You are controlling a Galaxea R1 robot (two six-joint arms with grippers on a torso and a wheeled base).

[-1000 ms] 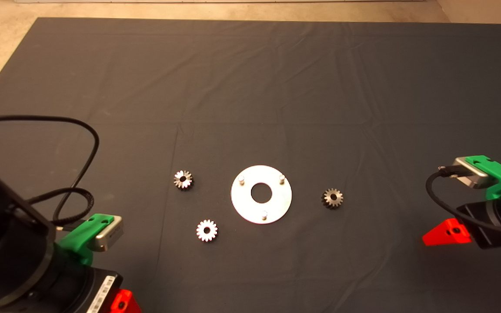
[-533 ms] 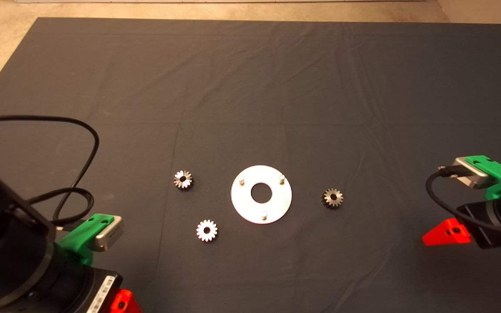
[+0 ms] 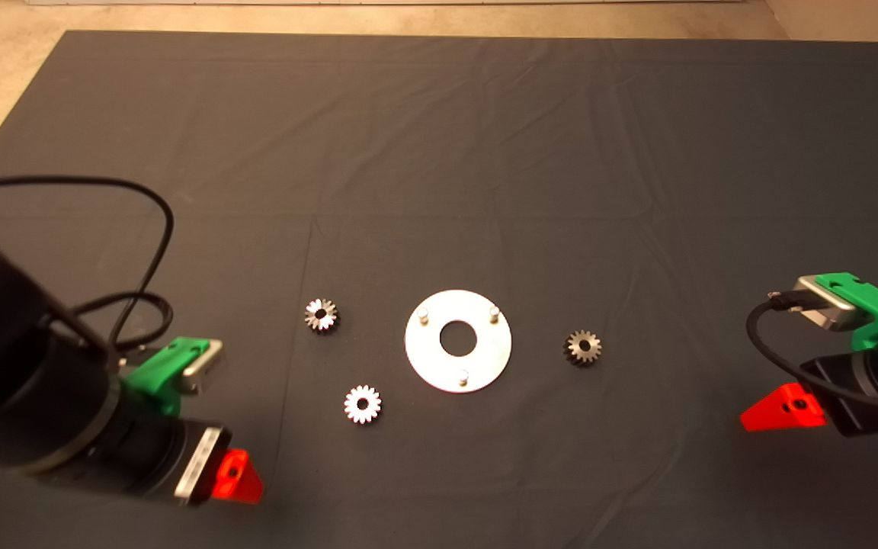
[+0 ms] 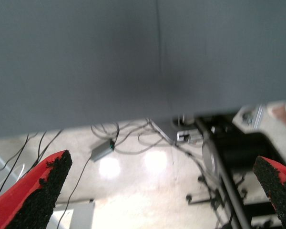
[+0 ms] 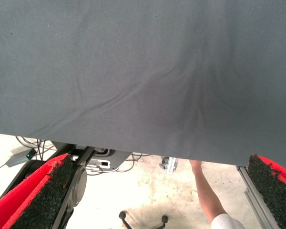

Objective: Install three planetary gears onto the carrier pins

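three planetary gears (image 3: pixel 363 404) off carrier pins (image 3: pixel 463 375)

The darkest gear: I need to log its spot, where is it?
Head view: the darkest gear lies flat on the mat, apart from the disc on its right-arm side.

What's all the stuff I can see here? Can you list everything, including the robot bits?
planetary gears: three, silvery-grey, loose on the mat; two left of the disc, one right of it
disc: one, shiny silver, mid-mat, central hole
carrier pins: three, silver, standing in a triangle on the disc, all bare
mat: one, dark grey, covers the table
cables: several, dark, on the pale floor beyond the mat
person's arm: one, beyond the mat edge
left gripper: green, red fingers, open, lower left over the mat
right gripper: same colours, open, right edge
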